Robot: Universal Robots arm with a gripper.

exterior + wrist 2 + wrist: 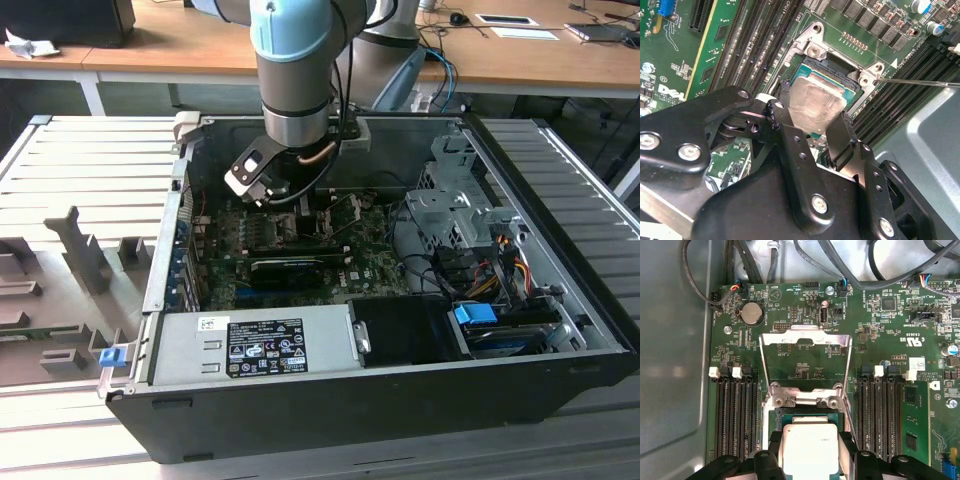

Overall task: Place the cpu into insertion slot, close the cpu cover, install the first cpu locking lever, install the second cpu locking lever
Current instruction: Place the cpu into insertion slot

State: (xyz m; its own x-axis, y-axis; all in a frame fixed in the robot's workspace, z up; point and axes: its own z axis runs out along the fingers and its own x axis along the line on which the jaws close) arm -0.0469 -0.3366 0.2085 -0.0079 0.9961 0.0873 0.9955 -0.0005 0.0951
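My tool (pixel 810 116) grips the pale silvery square cpu (pixel 816 100) over the dark, metal-rimmed insertion slot (pixel 834 67); the cpu cover (pixel 785 337) is swung open.

Lab bench (pixel 80 160), opened computer case (pixel 400 400) (cluttered desks (pixel 180 45) behind)

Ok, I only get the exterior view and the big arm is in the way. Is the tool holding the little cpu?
Observer: Yes. In both wrist views the tool pinches the cpu by two opposite edges.
Operator: Is it in its hole?
Observer: In the second wrist view it is right over the insertion slot. I can't tell if it is fully down.
Operator: And the lid?
Observer: In the first wrist view the cpu cover is flipped open, clear of the slot.
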